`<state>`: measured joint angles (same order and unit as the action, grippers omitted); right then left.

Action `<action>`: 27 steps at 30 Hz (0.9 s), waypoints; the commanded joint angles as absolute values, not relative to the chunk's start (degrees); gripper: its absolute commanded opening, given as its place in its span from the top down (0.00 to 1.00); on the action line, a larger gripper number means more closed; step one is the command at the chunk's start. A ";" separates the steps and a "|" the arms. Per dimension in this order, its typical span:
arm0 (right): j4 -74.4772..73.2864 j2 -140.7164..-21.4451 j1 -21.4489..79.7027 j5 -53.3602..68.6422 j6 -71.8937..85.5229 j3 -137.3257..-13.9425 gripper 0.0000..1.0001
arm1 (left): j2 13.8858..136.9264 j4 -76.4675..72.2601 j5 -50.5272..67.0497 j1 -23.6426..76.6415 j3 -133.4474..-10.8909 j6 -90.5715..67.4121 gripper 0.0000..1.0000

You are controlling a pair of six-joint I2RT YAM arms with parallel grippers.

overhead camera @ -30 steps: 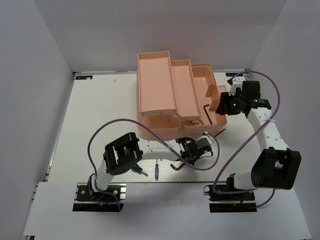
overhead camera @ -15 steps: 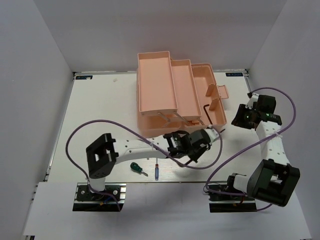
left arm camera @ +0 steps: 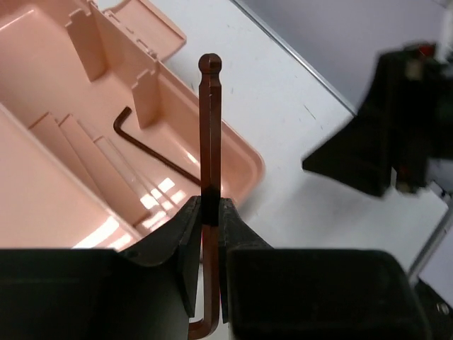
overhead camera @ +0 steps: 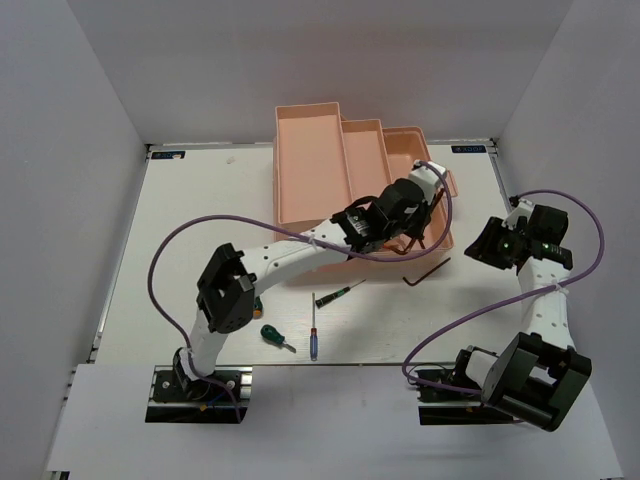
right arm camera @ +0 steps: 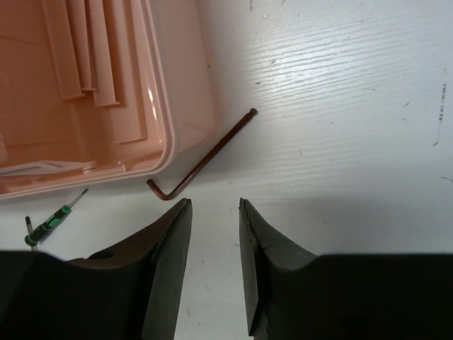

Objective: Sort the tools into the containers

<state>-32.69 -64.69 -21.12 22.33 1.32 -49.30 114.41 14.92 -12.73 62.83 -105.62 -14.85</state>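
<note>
Left gripper (left arm camera: 205, 234) is clamped on a copper key (left arm camera: 209, 127), long end sticking straight out ahead over the toolbox (left arm camera: 244, 164) rim. A dark key (left arm camera: 152, 152) lies in the box beyond. Right gripper (right arm camera: 212, 212) has its jaws apart with nothing in them, and a second copper key (right arm camera: 205, 156) sits on the table (right arm camera: 340, 106) just ahead, beside the toolbox.

Toolbox wall (right arm camera: 159, 92) beside loose hex key (right arm camera: 205, 152)

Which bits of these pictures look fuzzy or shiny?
Left wrist view: the brown key looks sharp, the other robot arm behind it is blurry, and bright shiny patches sit on the floor of the pink box. Right wrist view: the box throws a soft grey shadow on the table. Top view: even light, only faint shadows.
</note>
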 commanded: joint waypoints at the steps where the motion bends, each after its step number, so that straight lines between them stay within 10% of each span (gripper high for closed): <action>1: -31.73 -63.54 -22.15 27.58 0.97 -47.64 0.61 | 117.23 10.02 -7.66 60.48 -113.43 -18.27 1.00; 20: -32.52 -65.30 -23.29 33.31 -1.32 -47.02 0.62 | 128.67 -2.99 8.36 48.52 -119.27 -32.43 1.00; 27: -35.41 -67.93 -23.20 39.28 -5.27 -47.81 0.33 | 133.24 2.37 6.94 46.15 -124.37 -31.82 0.89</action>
<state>-33.36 -66.63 -23.03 35.05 -2.70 -47.03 133.10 1.41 6.87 46.78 -121.86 -31.16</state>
